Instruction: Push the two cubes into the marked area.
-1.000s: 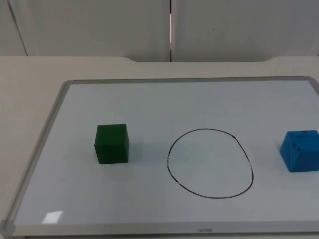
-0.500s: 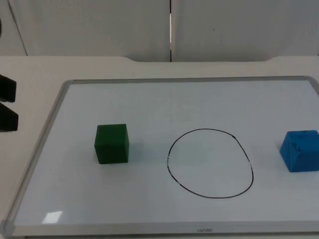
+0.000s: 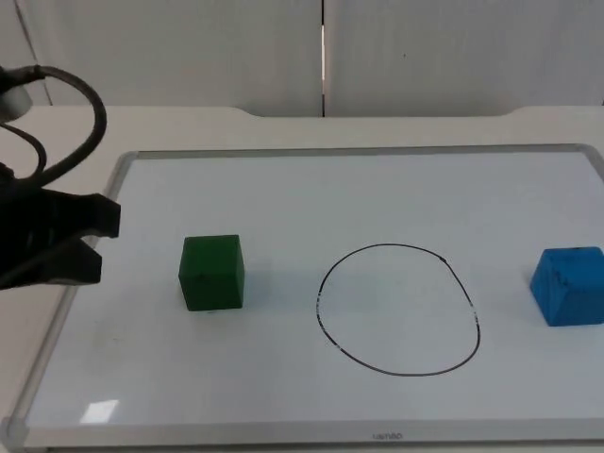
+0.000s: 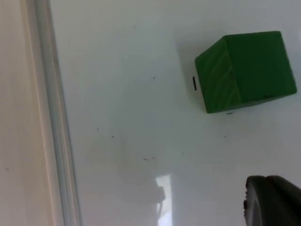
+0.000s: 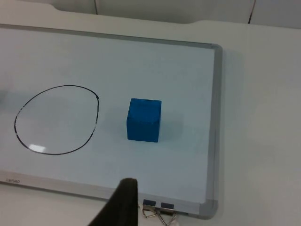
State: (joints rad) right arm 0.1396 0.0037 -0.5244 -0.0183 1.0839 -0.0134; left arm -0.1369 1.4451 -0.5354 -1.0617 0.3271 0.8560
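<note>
Two cubes sat outside drawn circle (image 3: 398,310) on whiteboard (image 3: 311,189). Top view: green cube (image 3: 212,272) lay left of circle, blue cube (image 3: 568,285) right of it, near board's edge, both well apart from line. Left gripper (image 3: 94,241) hovered at board's left rim beside green cube, fingers parted, holding nothing.

Left wrist view: green cube apart from fingertip (image 4: 273,200), untouched.

Right wrist view: blue cube between circle and frame; right gripper's state could not be told; arm waited.

Judgement: approach step; next move called for lowering left gripper behind green cube and pushing it rightward.
</note>
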